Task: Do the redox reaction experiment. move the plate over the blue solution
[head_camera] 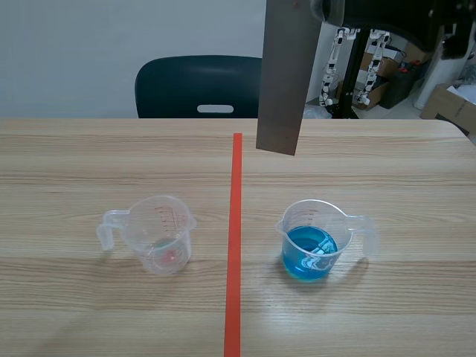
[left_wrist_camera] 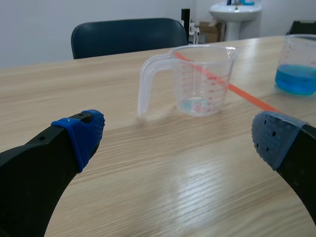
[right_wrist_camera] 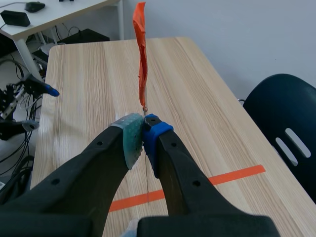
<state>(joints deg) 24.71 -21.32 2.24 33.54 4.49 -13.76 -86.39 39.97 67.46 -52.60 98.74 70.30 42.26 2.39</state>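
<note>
A grey metal plate hangs upright above the table, back of and slightly left of the clear beaker of blue solution. My right gripper is shut on the plate, which shows edge-on between the pads and has crumpled orange tape on its upper end. The right arm crosses high over the scene. A second clear beaker, nearly empty with a faint pink residue, stands left of the tape line. My left gripper is open low over the table, with that beaker ahead of it and the blue beaker farther off.
A dark chair stands behind the table's far edge. Cardboard boxes and equipment sit on the floor at the back right. The orange tape line runs between the two beakers.
</note>
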